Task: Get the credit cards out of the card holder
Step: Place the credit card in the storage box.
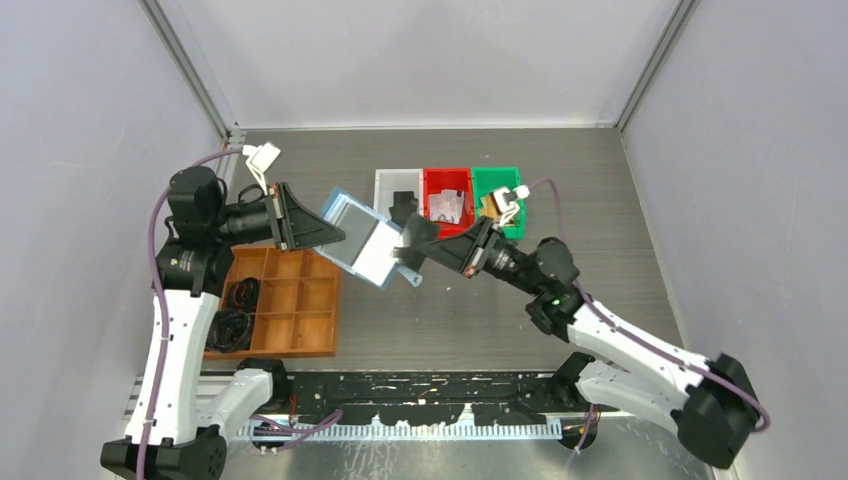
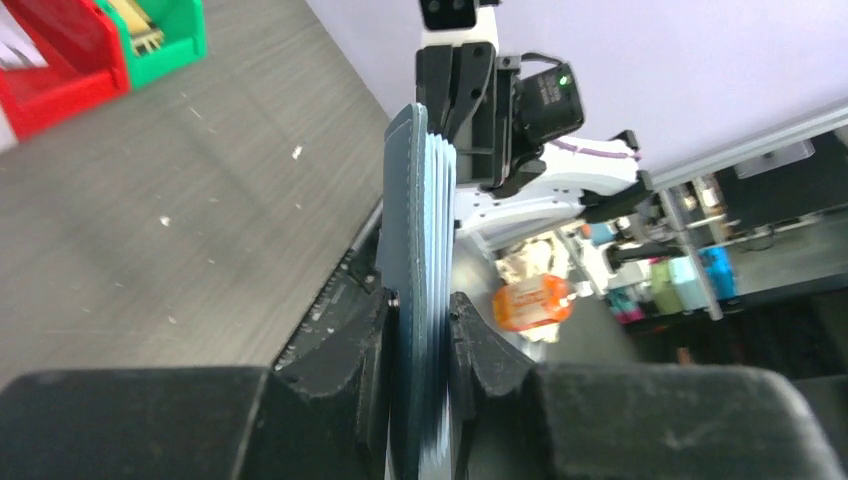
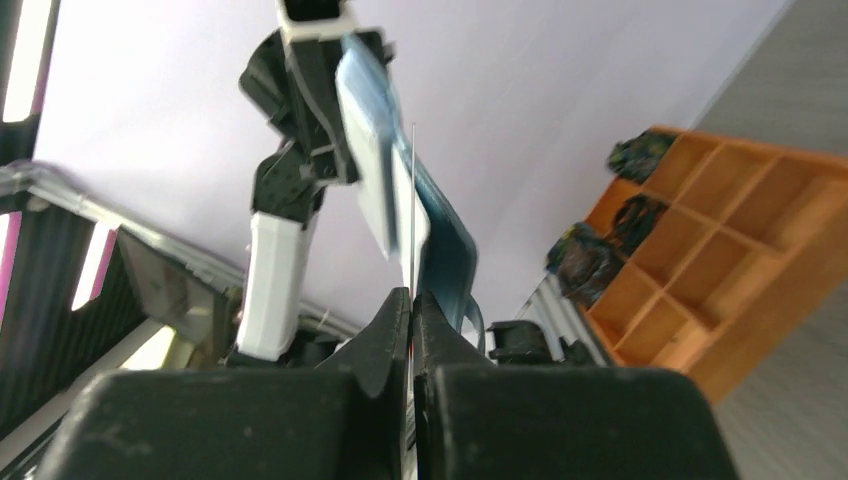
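Grey table, pale walls all round. Above the table's middle, my left gripper [image 1: 318, 228] clamps one end of the blue card holder [image 1: 352, 238], lifted clear of the surface. My right gripper [image 3: 411, 300] is pinched on the thin edge of a card [image 3: 412, 200] already pulled free of the holder. I judge the pull is done: next, carry the card to the white bin and let go. The wooden tray [image 1: 290, 310] at the near left edge and the row of bins [image 1: 447, 195] at the far edge don't hinder me.
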{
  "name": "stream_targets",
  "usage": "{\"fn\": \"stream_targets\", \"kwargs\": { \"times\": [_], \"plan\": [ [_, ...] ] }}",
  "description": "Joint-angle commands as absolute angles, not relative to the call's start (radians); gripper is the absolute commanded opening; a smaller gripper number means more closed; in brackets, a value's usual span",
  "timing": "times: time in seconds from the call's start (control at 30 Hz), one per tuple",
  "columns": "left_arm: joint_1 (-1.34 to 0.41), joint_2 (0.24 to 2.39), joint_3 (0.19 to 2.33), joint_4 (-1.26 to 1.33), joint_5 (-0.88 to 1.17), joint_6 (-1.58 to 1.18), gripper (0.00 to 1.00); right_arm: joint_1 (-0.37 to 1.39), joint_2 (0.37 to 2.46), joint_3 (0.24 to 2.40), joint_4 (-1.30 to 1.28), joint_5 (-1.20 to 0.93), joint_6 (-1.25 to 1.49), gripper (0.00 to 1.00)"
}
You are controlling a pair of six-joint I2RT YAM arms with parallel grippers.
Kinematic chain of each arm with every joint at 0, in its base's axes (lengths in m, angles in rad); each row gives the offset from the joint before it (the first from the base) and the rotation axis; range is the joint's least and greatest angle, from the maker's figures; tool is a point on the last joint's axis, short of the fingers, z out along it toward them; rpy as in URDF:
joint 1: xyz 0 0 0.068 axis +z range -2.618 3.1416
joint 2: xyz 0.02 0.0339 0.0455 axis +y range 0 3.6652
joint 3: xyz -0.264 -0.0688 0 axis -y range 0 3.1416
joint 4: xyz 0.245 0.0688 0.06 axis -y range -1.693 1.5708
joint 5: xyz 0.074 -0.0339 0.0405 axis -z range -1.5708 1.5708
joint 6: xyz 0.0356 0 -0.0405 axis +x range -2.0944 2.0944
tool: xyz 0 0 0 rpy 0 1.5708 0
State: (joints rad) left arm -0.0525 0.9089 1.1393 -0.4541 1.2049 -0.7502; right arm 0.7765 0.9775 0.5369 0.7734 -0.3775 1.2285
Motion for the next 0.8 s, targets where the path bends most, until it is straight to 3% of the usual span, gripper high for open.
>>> {"fn": "stream_targets", "kwargs": {
  "times": [0.0, 0.13, 0.33, 0.77],
  "plan": [
    [-0.039, 0.905, 1.294, -0.769, 1.214, -0.297, 0.0, 0.661, 0.845, 0.646, 0.413, -0.412, 1.083, 0.01],
    [-0.039, 0.875, 1.338, -0.935, 1.149, -0.071, 0.0, 0.556, 0.925, 0.804, 0.139, -0.426, 0.974, 0.01],
    [-0.039, 0.811, 1.305, -0.956, 1.049, -0.026, 0.0, 0.508, 1.289, 1.118, -0.175, -0.454, 0.73, 0.01],
    [-0.039, 0.772, 1.26, -0.891, 1.09, -0.146, 0.0, 0.533, 1.909, 1.65, -0.404, -0.297, 0.474, 0.01]
  ]
}}
